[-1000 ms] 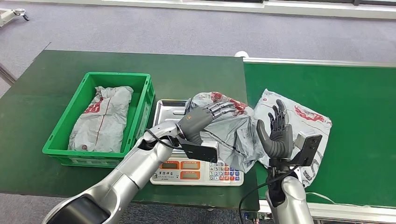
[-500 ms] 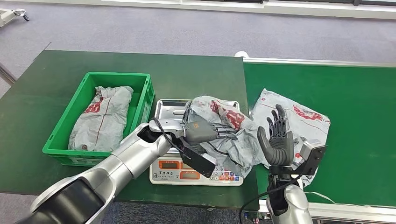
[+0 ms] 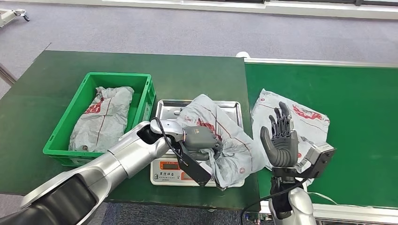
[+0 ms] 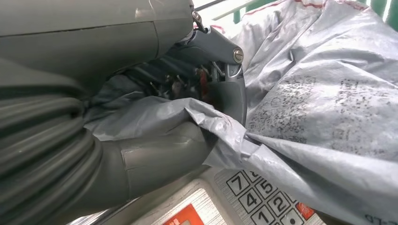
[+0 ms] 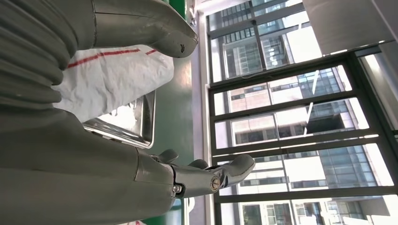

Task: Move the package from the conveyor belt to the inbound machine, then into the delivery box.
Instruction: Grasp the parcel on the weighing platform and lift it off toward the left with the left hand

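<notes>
Head view is showing the left hand gripping a crumpled grey package that is lying across the steel tray of the scale, the inbound machine at the table's front edge. The fingers are curling into the plastic, and in the left wrist view the thumb is pressing a fold of the bag against the darker fingers just above the scale's number keys. A second ago this hand was resting flatter and higher on the bag, with its fingers stretched toward the belt; now it is sitting lower and nearer the scale's front, and the bag is bunching and draping down over the display and keypad at the front right corner.

The right hand is standing upright over the near edge of the conveyor belt, palm open, fingers spread and holding nothing. It is hanging slightly further right than in the earlier frames, with the wrist camera bracket below it tilting more. Behind it a second grey package is lying flat on the belt, seemingly a little smoother than before.

At the left, a green crate is sitting on the dark green table with a third grey package inside it, unchanged.
</notes>
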